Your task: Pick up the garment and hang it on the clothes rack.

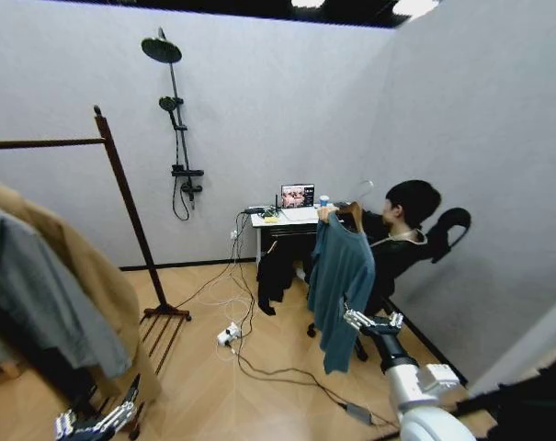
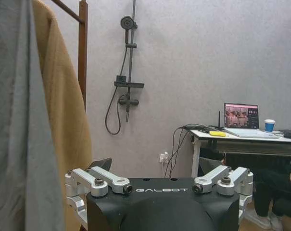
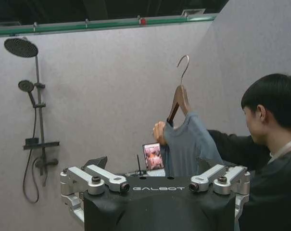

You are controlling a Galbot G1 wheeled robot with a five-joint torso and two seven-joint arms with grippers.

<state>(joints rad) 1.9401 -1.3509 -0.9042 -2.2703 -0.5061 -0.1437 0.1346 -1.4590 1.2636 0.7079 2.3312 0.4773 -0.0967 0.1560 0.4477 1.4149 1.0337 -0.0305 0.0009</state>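
Observation:
A seated person's hand holds up the garment, a teal long-sleeved top on a wooden hanger with a metal hook. My right gripper is open just right of its lower part, apart from it. In the right wrist view the garment hangs beyond the spread right gripper. The clothes rack stands at the left, with its rail running off the left edge. Low at the front left, my left gripper is open beside the rack post.
A tan coat and a grey hoodie hang on the rack. A desk with a laptop stands at the back wall beside a shower fixture. Cables and a power strip lie on the wooden floor.

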